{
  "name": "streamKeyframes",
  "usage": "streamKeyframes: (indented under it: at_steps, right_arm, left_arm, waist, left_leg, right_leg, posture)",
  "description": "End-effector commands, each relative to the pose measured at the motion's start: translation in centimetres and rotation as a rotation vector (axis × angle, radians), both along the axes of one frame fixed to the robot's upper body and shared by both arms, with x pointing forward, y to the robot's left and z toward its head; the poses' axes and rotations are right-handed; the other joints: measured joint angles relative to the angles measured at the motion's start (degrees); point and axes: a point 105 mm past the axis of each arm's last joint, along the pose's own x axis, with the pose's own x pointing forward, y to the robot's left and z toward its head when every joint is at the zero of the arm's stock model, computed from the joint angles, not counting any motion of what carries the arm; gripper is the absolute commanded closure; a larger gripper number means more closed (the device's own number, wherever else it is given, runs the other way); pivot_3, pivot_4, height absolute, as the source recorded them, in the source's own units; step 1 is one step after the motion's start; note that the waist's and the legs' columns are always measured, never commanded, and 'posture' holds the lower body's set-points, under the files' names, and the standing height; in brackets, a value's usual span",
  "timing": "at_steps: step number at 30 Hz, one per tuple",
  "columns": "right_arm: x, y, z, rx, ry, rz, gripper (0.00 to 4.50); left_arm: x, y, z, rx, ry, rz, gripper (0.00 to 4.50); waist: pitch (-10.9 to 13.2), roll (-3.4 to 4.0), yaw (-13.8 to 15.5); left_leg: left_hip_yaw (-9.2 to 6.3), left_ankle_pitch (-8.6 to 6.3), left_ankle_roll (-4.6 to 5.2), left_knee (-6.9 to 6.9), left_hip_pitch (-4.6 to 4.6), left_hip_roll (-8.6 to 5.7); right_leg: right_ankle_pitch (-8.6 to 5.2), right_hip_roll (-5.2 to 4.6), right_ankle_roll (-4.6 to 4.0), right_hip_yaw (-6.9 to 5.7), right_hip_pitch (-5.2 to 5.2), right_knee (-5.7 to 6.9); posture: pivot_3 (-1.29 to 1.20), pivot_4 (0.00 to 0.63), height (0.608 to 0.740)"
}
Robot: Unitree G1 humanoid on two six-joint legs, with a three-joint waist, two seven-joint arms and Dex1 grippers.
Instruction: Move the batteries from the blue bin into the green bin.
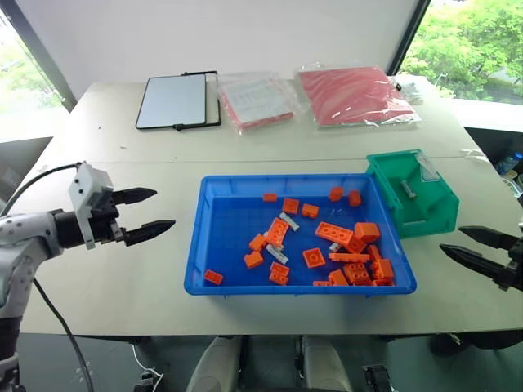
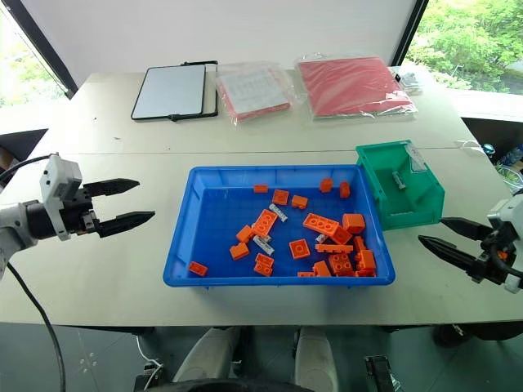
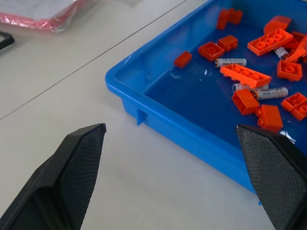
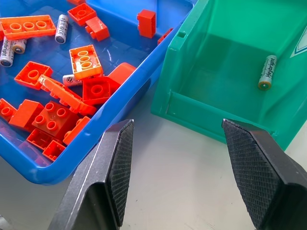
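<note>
Spanning the scene is a pale worktop (image 1: 122, 269) sitting before a white wall, with windows at both sides showing green trees; at its far side a white tablet in a black frame (image 1: 173, 101) and two clear bags (image 1: 255, 100) of red and white sheets are lying. The left end effector (image 1: 145, 214) is hovering over bare worktop to the left of the blue bin (image 1: 233, 284), pointing toward it, its two black fingers (image 3: 76, 165) standing well apart and gripping nothing. The right end effector (image 2: 448, 237) is hanging off the bin's right near corner, aiming inward — its fingers (image 4: 117, 163) are likewise spread wide and empty. The blue bin is sitting at the centre of the worktop, holding scattered orange bricks (image 1: 333, 233), most of them crowding its right near corner. Several batteries (image 3: 271, 92) are lying among those bricks, around the middle of the bin and toward its right side, some partly tucked under bricks. The green bin (image 1: 384, 167) is resting against the blue bin's far right corner, touching it, and one battery (image 4: 267, 72) is lying on its floor.
</note>
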Motion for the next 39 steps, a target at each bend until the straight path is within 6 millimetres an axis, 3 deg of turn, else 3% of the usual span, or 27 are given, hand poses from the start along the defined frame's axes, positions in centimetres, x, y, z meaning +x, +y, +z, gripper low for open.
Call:
streamKeyframes:
  at_steps: [1,27,33,39]
  right_arm:
    - [0.0,0.4,0.7,-0.017,-0.029,0.017,1.53]
    - [0.6,0.3,1.2,-0.035,-0.045,0.035,1.53]
    - [3.8,4.9,3.6,-0.105,-0.076,0.329,1.53]
    - [7.5,13.4,4.6,-0.187,-0.106,0.759,1.53]
  left_arm:
    - [-0.1,-0.2,1.4,0.025,-0.06,-0.019,0.0]
    - [-0.3,-1.4,1.5,0.019,-0.054,-0.046,0.0]
    - [-1.0,-2.7,1.6,0.003,-0.048,-0.105,0.0]
    - [-1.6,-4.0,1.9,0.021,-0.046,-0.176,0.0]
  waist:
    - [0.0,0.0,0.0]
    - [0.0,0.0,-0.02]
    - [0.06,0.08,-0.63]
    - [0.16,0.02,-1.44]
  left_leg:
    - [0.0,0.0,0.0,0.0,0.0,0.0]
    - [0.01,0.0,0.01,0.0,0.01,0.0]
    - [0.1,0.01,0.01,0.08,0.05,0.04]
    - [0.07,0.01,0.0,0.06,0.03,0.08]
  right_leg:
    - [0.0,0.0,0.0,0.0,0.0,0.0]
    - [0.02,0.02,0.02,0.0,0.0,0.0]
    - [0.15,0.02,0.01,0.03,0.01,0.0]
    - [0.17,0.08,-0.01,0.01,-0.03,0.01]
  posture:
    - [0.0,0.15,0.735]
    - [0.0,0.15,0.735]
    - [0.0,0.15,0.735]
    - [0.0,0.15,0.735]
